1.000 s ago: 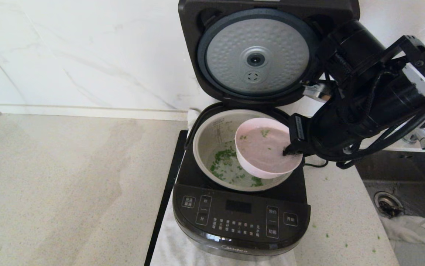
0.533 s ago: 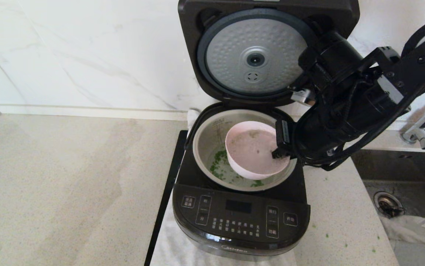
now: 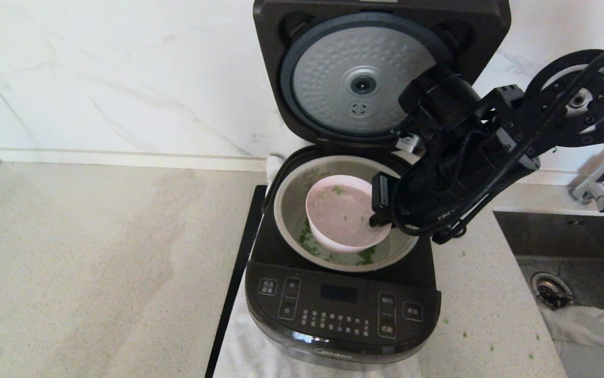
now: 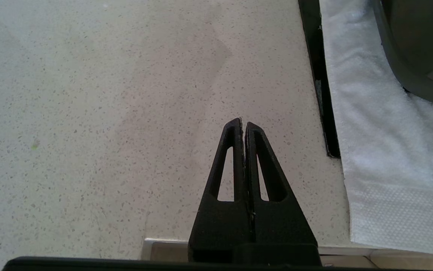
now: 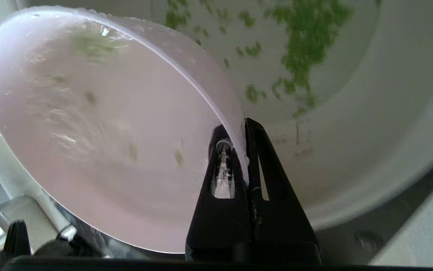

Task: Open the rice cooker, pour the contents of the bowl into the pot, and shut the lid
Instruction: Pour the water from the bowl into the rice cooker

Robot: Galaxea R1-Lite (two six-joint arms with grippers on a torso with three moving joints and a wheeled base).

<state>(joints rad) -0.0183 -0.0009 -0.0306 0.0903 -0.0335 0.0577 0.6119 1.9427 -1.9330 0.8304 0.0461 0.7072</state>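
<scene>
The black rice cooker (image 3: 341,315) stands with its lid (image 3: 364,79) swung up against the wall, silver inner plate facing me. My right gripper (image 3: 378,218) is shut on the right rim of the pale pink bowl (image 3: 339,212) (image 5: 99,139), one finger inside and one outside. The bowl hangs tilted over the grey pot (image 3: 291,202) (image 5: 370,150). Chopped green bits (image 3: 309,241) (image 5: 303,56) lie in water on the pot's bottom; a few specks cling inside the bowl. My left gripper (image 4: 243,124) is shut and empty over bare counter, left of the cooker.
A white towel (image 4: 374,150) lies under the cooker, with a black strip (image 3: 236,283) along its left edge. A steel sink (image 3: 569,262) with a cloth (image 3: 590,323) in it sits to the right, a tap (image 3: 601,194) behind it. Green specks dot the counter (image 3: 485,315).
My right arm has carried the bowl left and down, further over the pot's middle. The bowl stays tilted in the same grip. The left gripper's earlier state is not shown.
</scene>
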